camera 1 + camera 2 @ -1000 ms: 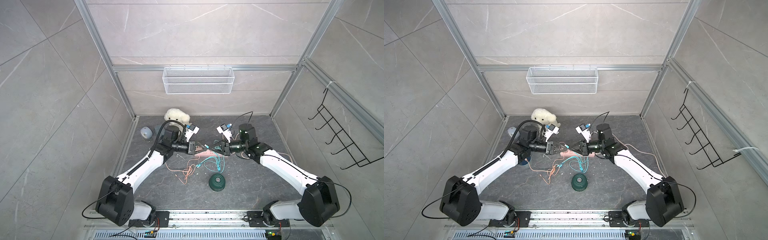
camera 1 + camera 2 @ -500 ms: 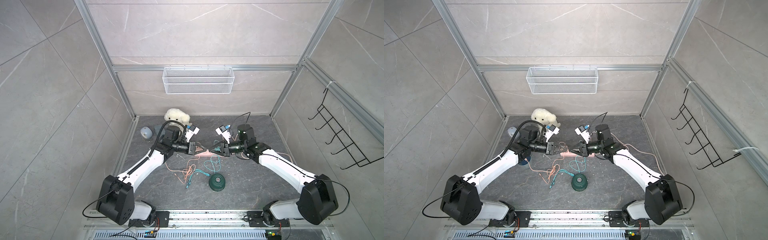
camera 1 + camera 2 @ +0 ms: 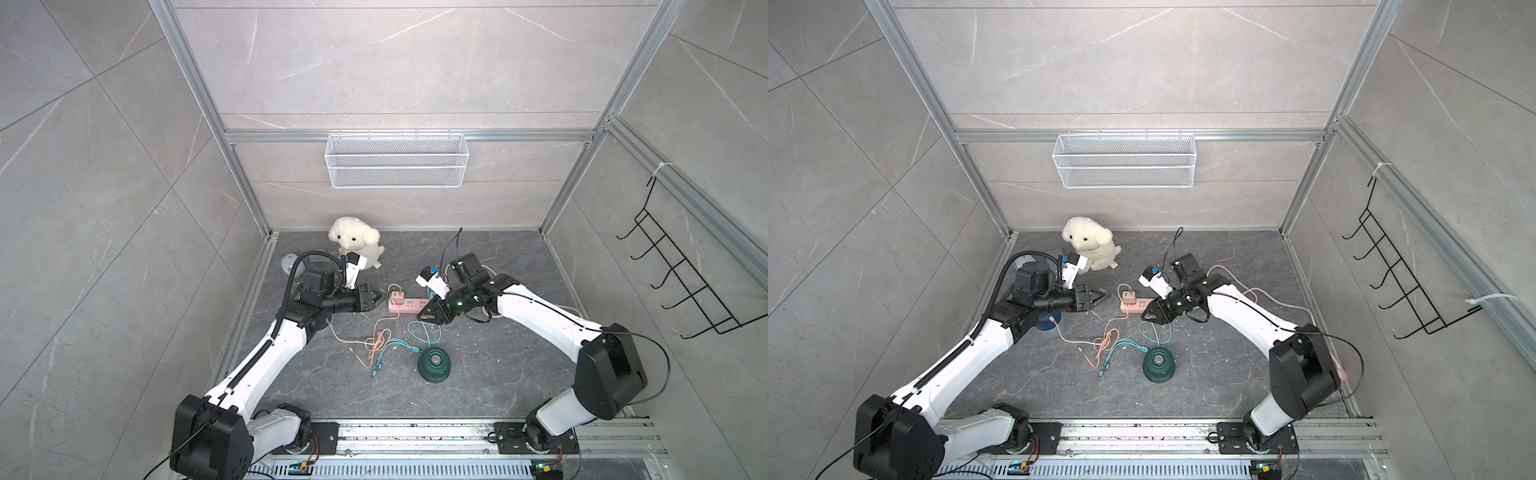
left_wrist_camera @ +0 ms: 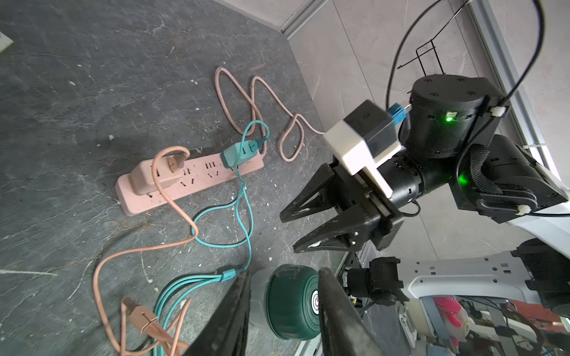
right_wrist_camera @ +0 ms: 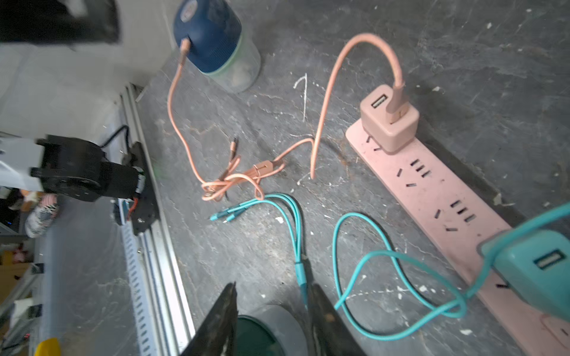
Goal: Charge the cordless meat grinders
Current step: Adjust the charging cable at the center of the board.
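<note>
Left gripper point(image 3: 379, 297): jaws apart, empty, at 9 o'clock of the power strip point(image 3: 411, 306).
Right gripper point(image 3: 420, 316): jaws apart, empty; the nearer arm.
Green grinder point(image 3: 433, 365): upright, no cable in it, at 6 o'clock of the right gripper, near.
Teal cable point(image 4: 228, 274): free plugs at 9 o'clock of the green grinder, lying 2-to-8 o'clock.
Navy grinder point(image 3: 1047, 323): under the left arm, pink cable point(image 5: 184, 49) inserted.
Count: two grinders, two cables, one pink adapter point(image 4: 151, 175), one teal adapter point(image 4: 239, 154), one strip.

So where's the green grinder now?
In both top views the dark green grinder sits mid-floor, nearer the camera than the pink power strip, just right of the teal cable.
</note>
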Action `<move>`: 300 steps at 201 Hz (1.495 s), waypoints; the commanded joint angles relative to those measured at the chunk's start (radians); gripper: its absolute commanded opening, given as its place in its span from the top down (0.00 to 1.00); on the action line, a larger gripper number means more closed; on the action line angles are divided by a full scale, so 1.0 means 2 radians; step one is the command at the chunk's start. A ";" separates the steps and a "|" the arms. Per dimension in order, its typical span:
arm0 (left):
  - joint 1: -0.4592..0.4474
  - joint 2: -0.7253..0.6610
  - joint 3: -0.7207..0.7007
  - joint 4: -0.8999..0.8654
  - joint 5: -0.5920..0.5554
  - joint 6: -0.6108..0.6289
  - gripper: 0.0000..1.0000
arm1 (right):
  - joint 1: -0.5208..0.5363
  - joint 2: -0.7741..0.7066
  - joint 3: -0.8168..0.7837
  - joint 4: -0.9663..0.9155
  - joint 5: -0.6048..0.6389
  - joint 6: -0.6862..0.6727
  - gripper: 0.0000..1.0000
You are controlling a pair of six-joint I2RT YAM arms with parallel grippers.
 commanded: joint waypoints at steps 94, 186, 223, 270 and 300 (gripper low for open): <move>0.033 -0.009 -0.008 -0.018 0.000 0.010 0.60 | 0.018 0.092 0.001 0.017 0.166 0.084 0.51; 0.034 -0.004 -0.008 -0.014 0.009 0.010 0.60 | 0.014 0.038 -0.027 -0.006 0.234 0.105 0.93; 0.034 0.010 0.002 -0.013 0.013 0.013 0.61 | -0.045 -0.034 -0.043 -0.044 0.294 0.135 0.95; 0.034 0.015 0.005 -0.014 0.015 0.014 0.61 | -0.105 -0.071 -0.058 -0.092 0.455 0.196 0.96; 0.034 0.021 0.011 -0.017 0.019 0.018 0.61 | -0.106 -0.051 -0.047 -0.120 0.518 0.182 0.89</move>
